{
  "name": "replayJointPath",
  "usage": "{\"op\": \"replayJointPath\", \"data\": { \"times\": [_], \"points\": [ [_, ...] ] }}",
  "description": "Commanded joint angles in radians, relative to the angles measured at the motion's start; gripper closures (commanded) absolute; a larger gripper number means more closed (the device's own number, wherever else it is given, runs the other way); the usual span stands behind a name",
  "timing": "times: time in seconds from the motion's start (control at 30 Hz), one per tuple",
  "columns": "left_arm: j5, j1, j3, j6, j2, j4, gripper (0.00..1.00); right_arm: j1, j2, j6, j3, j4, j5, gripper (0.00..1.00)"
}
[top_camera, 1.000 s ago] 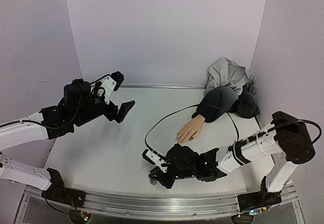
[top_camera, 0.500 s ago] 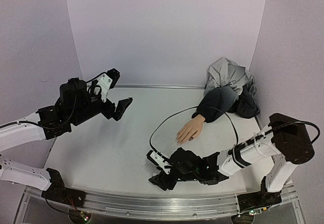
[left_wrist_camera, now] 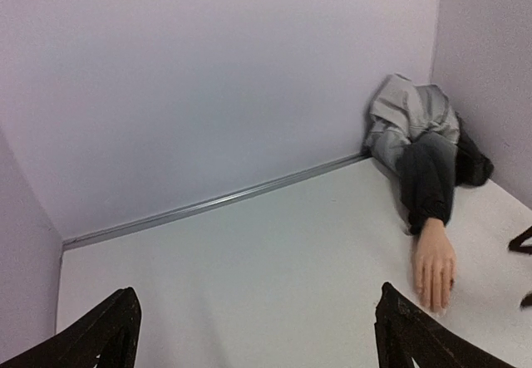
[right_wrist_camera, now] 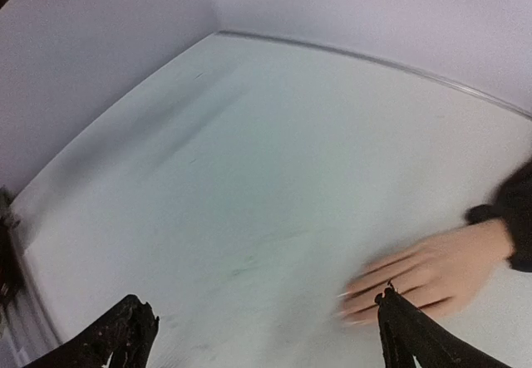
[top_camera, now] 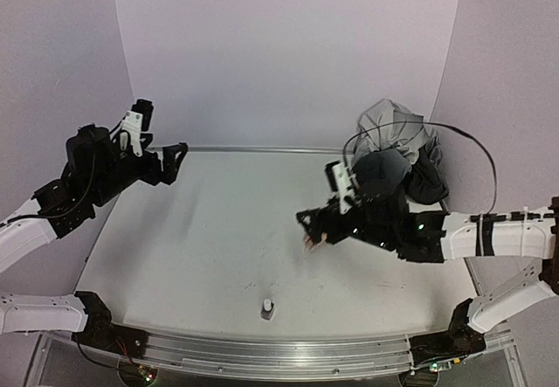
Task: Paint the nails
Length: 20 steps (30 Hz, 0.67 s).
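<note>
- The nails [right_wrist_camera: 344, 295] tip the fingers of the mannequin hand [right_wrist_camera: 432, 272]; it lies palm down on the right side of the table [top_camera: 201, 247]; they are too blurred to tell their colour.
- Likely tiny, stiff and smooth; they want a light brush touch, not a grip; the hand may slide, so steady it at the sleeve [left_wrist_camera: 428, 177].
- Left gripper [left_wrist_camera: 258, 301]: fingers spread, empty, well apart; right gripper [right_wrist_camera: 266, 310]: spread, empty, near the fingertips.
- 1 white-capped bottle [top_camera: 267, 308] stands near the front edge; no writing is legible.
</note>
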Motion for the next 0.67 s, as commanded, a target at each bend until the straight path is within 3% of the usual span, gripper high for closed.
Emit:
{"op": "replayJointPath", "data": {
  "times": [0.0,0.13,0.2,0.47,0.63],
  "points": [
    [-0.002,0.201,-0.073,-0.081,-0.137,-0.026,0.0,-0.284,-0.192,0.037,-0.042,-0.116,0.054,0.03],
    [0.075,0.402,-0.09,-0.064,-0.2,-0.05,0.0,-0.616,-0.315,-0.017,-0.076,-0.181,-0.086,0.02],
    [0.116,0.474,-0.076,-0.07,-0.21,-0.073,0.0,-0.725,-0.361,-0.047,-0.073,-0.221,-0.1,0.02],
    [0.211,0.498,-0.045,-0.06,-0.225,-0.092,0.0,-0.743,-0.468,-0.036,-0.002,-0.291,0.029,0.02],
    [0.234,0.499,-0.039,-0.05,-0.223,-0.092,0.0,-0.743,-0.525,-0.05,-0.018,-0.259,-0.008,0.02]
  ]
}}
